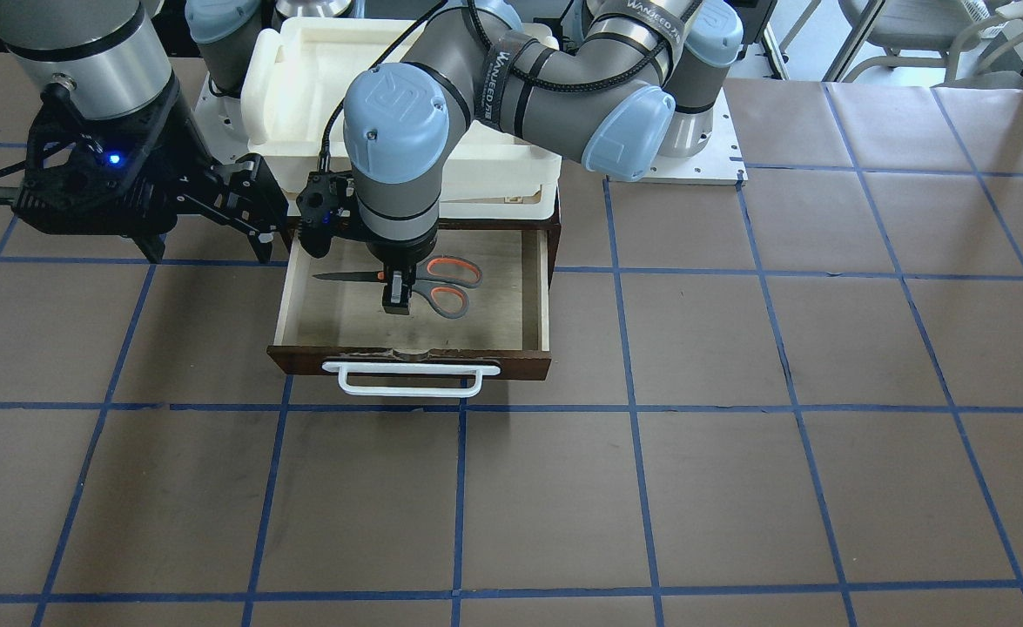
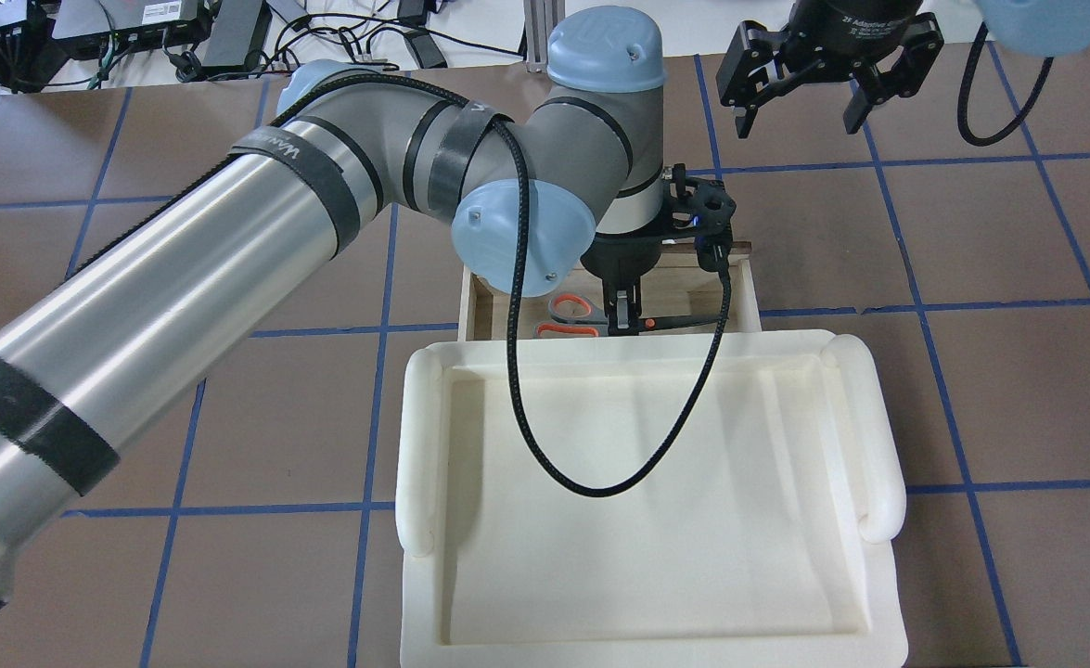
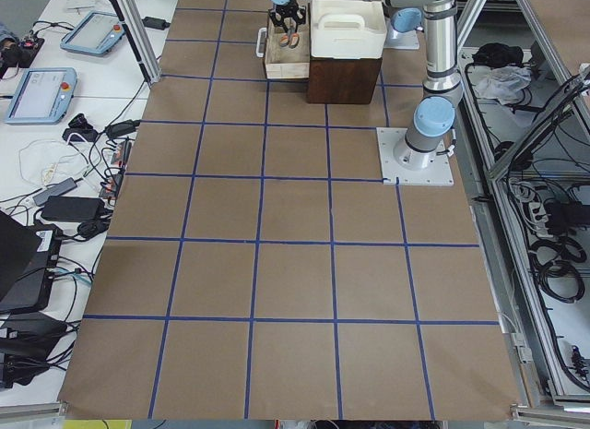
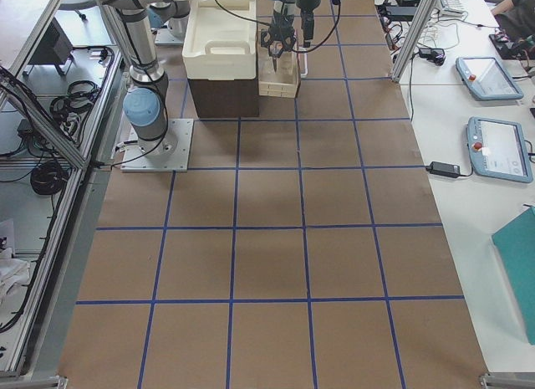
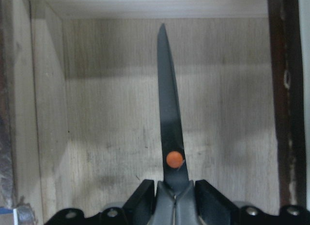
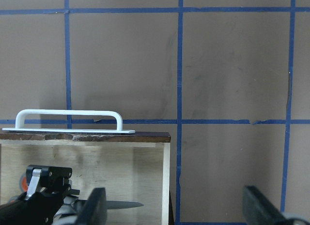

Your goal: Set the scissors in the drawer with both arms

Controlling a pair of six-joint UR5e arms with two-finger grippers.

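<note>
Now the left gripper (image 1: 397, 298) reaches straight down into the open drawer (image 1: 543, 287). Its two fingers (image 5: 141, 202) are clamped on the scissors (image 1: 443, 284), just behind the orange pivot dot (image 5: 174, 159). The blades are shut and lie level, and the loop handles stick out on the other side of the fingers. The scissors are inside the drawer, over its pale floor, but I cannot tell whether they touch the wood.

The right gripper (image 2: 800, 104) hangs beside the drawer, above the table (image 1: 737, 435). Its fingers stand wide apart and hold nothing.

A black strap (image 1: 501, 80) on the left arm has white letters that seem to read "WANJEED". On the body of the right gripper I can read "2F Adaptive". The white foam tray (image 2: 419, 436) sits above the drawer.
</note>
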